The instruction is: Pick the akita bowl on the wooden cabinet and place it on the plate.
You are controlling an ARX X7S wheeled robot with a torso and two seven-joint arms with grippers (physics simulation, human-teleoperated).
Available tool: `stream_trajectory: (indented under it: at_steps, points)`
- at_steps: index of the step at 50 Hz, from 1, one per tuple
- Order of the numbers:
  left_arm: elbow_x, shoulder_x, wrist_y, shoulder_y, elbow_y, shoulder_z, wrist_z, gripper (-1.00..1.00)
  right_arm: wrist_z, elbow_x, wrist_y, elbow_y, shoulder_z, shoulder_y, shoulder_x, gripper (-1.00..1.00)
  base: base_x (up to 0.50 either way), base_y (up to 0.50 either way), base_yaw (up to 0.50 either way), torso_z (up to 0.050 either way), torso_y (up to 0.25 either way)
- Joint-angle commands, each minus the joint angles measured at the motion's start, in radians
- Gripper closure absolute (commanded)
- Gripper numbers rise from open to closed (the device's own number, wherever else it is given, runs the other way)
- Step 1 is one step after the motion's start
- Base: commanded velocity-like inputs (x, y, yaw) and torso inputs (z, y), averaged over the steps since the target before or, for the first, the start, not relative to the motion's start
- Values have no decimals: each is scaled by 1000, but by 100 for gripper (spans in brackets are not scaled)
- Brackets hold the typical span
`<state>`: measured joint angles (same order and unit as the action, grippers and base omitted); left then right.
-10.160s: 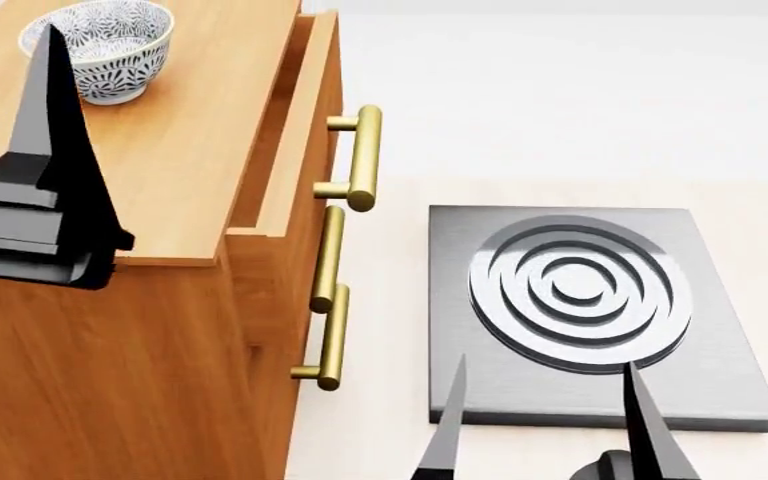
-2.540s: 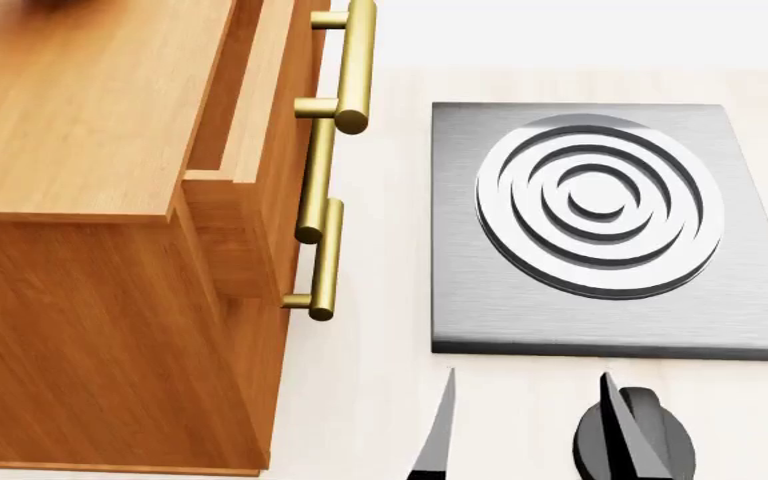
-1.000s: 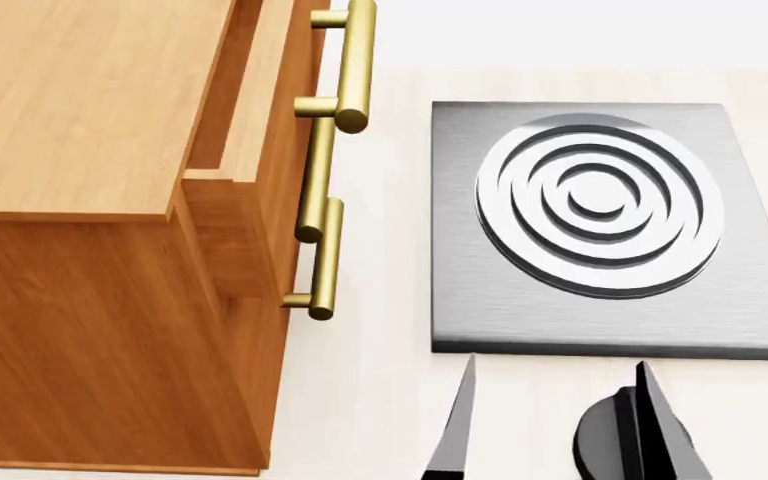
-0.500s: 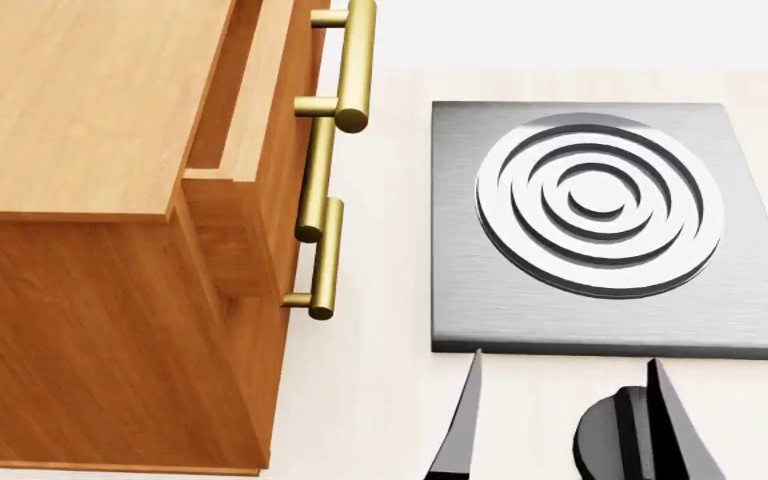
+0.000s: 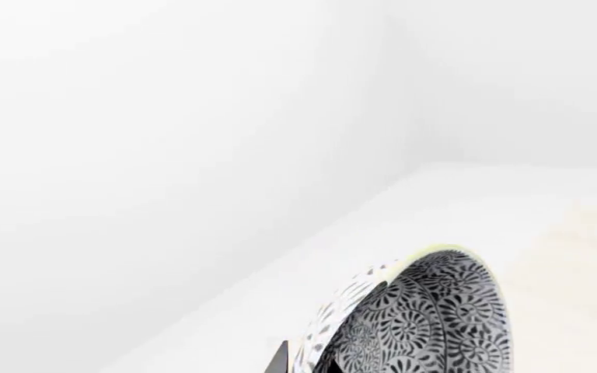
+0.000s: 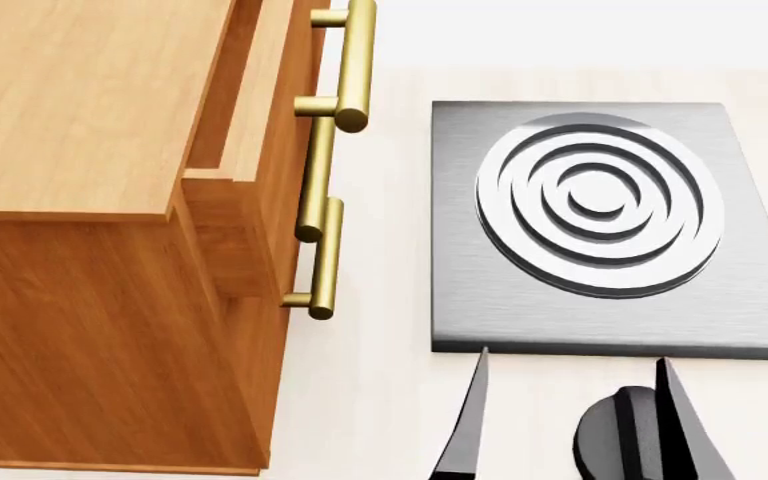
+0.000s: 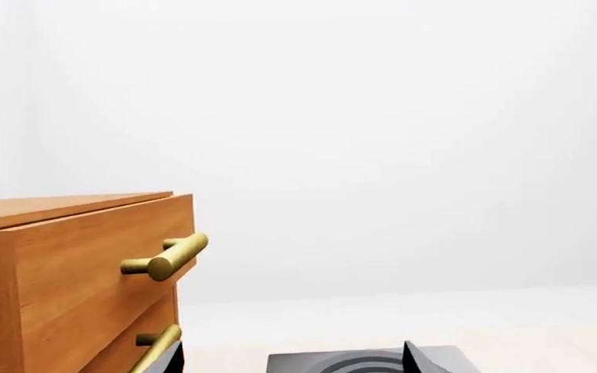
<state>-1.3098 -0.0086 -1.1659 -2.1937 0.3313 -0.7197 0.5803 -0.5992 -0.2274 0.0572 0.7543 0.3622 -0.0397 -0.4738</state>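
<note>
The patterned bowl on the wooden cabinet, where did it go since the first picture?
The bowl has left the wooden cabinet: it now sits tilted at the left gripper, seen only from the left wrist. The head camera shifted too, and the right gripper's tips now show at the near edge of the grey slab. Cabinet and slab themselves look unchanged.

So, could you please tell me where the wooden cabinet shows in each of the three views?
Head view: the wooden cabinet fills the left side, top to bottom.
Right wrist view: it sits at the lower left, one top corner and drawer front showing.
Left wrist view: not in it; the akita bowl shows.
Shared landmark: the brass bar handles, seen in the head and right wrist views.
</note>
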Motion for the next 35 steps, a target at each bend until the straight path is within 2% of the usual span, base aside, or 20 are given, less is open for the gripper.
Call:
stream_trajectory:
  at_steps: [1, 16, 35]
  points:
    - [-99, -4, 30, 2, -47, -24, 74, 100, -4, 1, 1, 4, 0, 0, -3, -100, 0, 0, 0, 0, 0]
    - [-163, -18, 67, 5, -113, -76, 91, 100, -19, -8, 22, 54, -8, 1, -11, -100, 0, 0, 0, 0, 1]
    - [-89, -58, 142, 28, -178, -141, -67, 100, -30, -1, 34, 91, -12, -2, -23, -100, 0, 0, 0, 0, 0]
